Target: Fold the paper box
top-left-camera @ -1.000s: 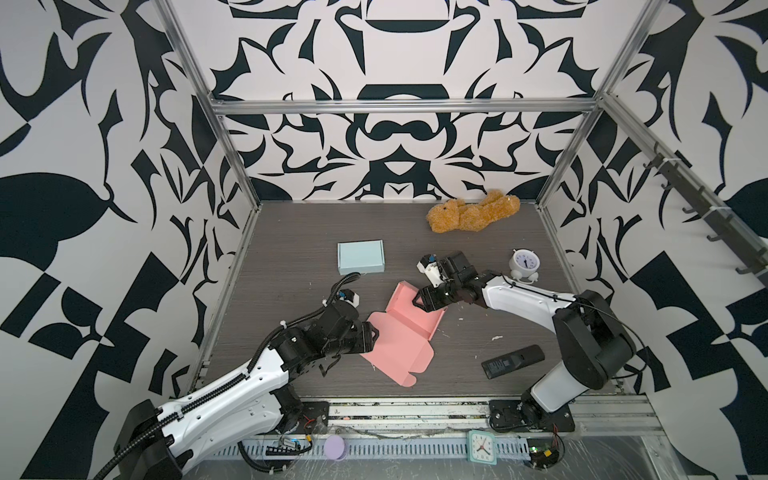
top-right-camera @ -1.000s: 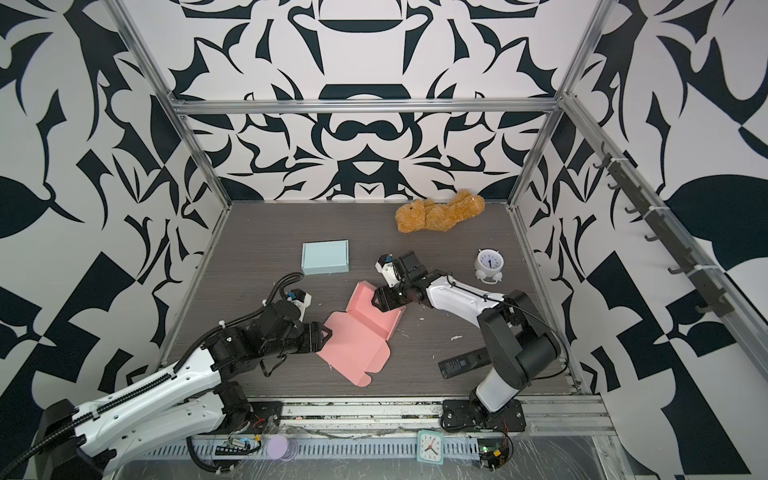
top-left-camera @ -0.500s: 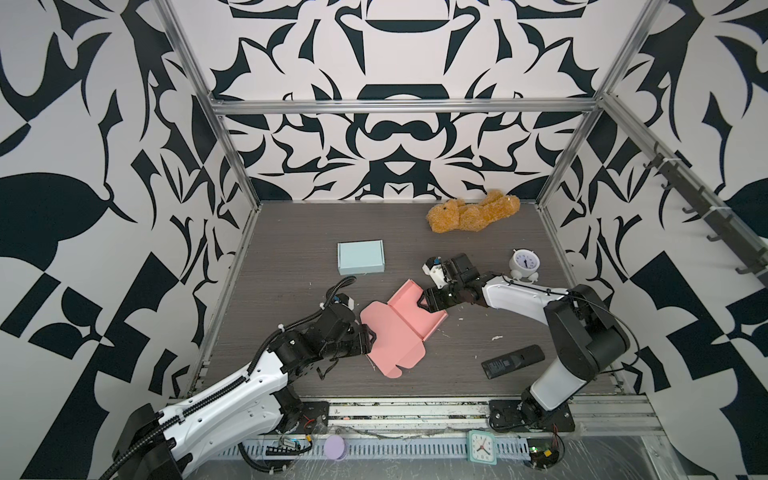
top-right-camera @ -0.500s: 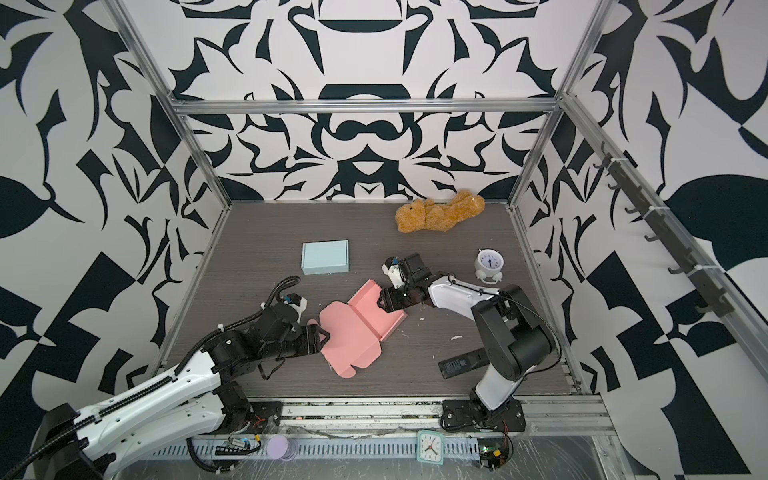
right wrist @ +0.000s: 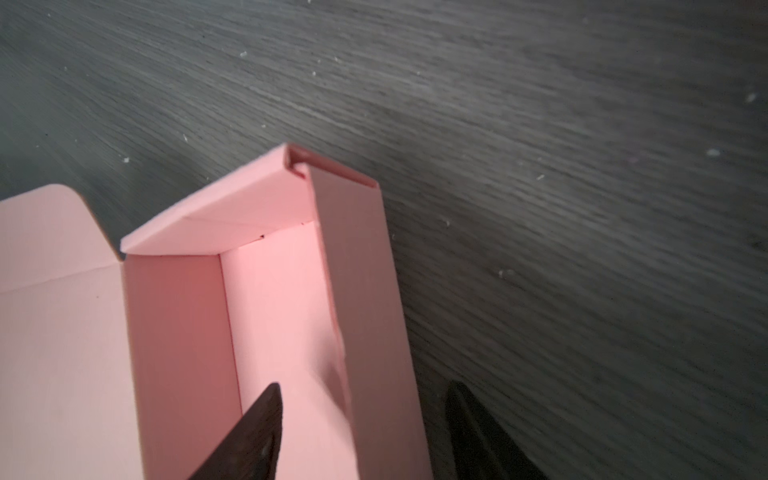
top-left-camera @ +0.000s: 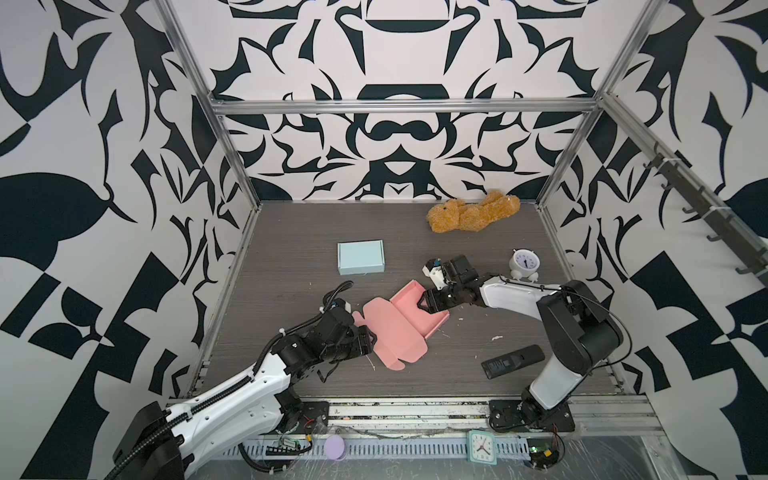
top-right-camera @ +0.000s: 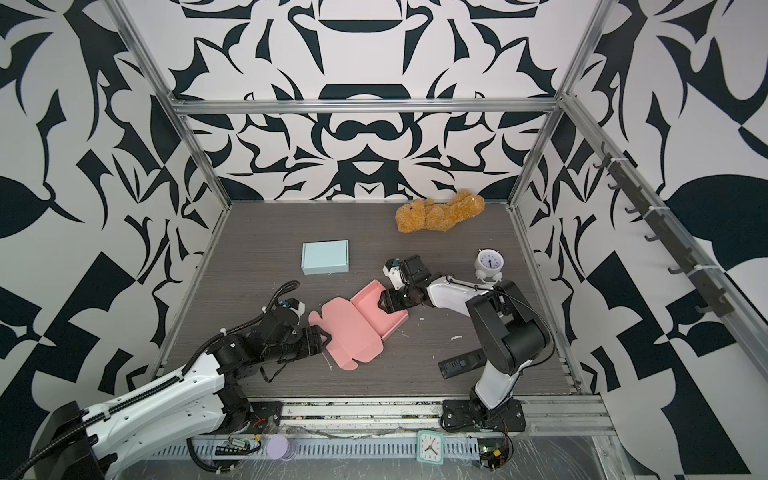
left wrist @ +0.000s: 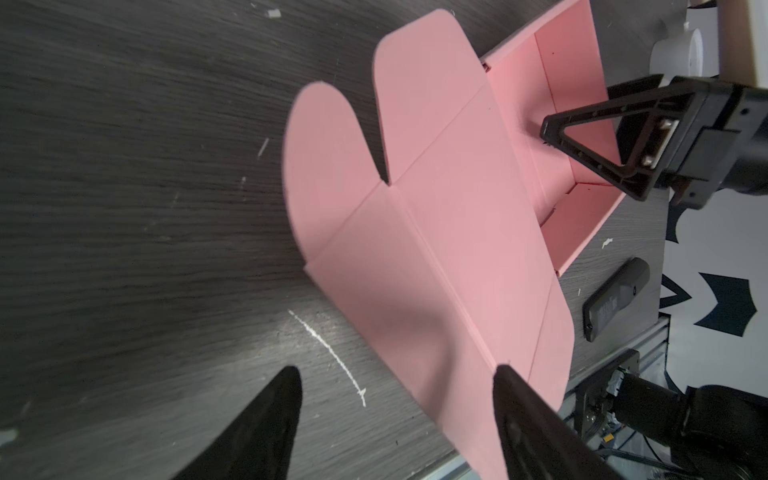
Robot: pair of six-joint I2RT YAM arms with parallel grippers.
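Left wrist view: my left pincer (left wrist: 395,370) is spread wide and grips nothing, one fingertip over the flat lid panel of the pink paper box (left wrist: 436,208), the other over bare tabletop (left wrist: 124,208). My right pincer (right wrist: 363,384) is parted too, straddling the folded tray's long wall, one finger inside, one outside. The box lies mid-tabletop between my arms.
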